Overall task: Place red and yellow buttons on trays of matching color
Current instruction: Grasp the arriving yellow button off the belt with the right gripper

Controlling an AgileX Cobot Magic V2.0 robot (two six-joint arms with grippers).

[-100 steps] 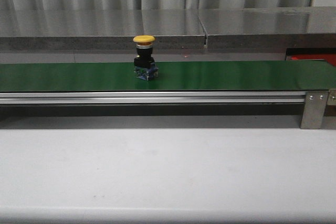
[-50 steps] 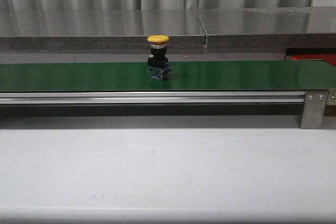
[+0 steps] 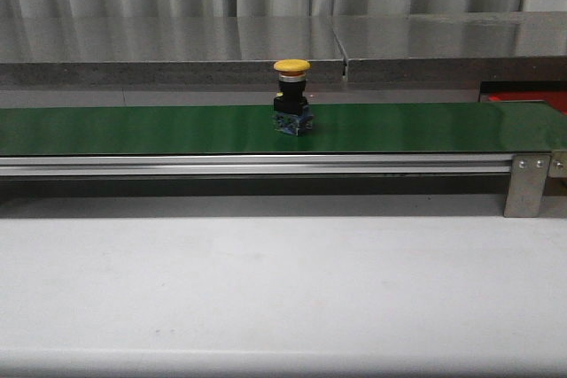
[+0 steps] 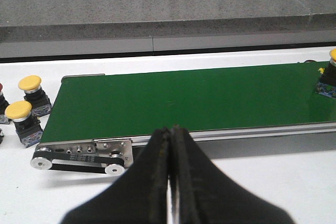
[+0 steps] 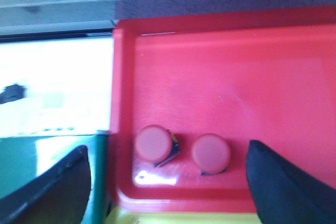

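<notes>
A yellow-capped button [image 3: 291, 99] stands upright on the green belt [image 3: 133, 130], a little right of its middle; the left wrist view catches it at the belt's far end [image 4: 331, 72]. My left gripper [image 4: 169, 130] is shut and empty, hanging in front of the belt's near rail. Two more yellow buttons [image 4: 30, 87] [image 4: 22, 116] stand on the table beside the belt's roller end. My right gripper [image 5: 168, 153] is open above the red tray [image 5: 236, 77], where two red buttons [image 5: 153, 142] [image 5: 210, 151] sit near one corner. Neither gripper shows in the front view.
A sliver of the red tray [image 3: 523, 95] shows behind the belt's right end. A yellow edge [image 5: 184, 217] lies against the red tray. The belt's metal bracket [image 3: 530, 185] and roller pulleys [image 4: 79, 158] stick out at its ends. A grey ledge [image 3: 266, 50] runs behind the belt.
The yellow button has ridden to the right along the belt, from left of centre to right of centre.
</notes>
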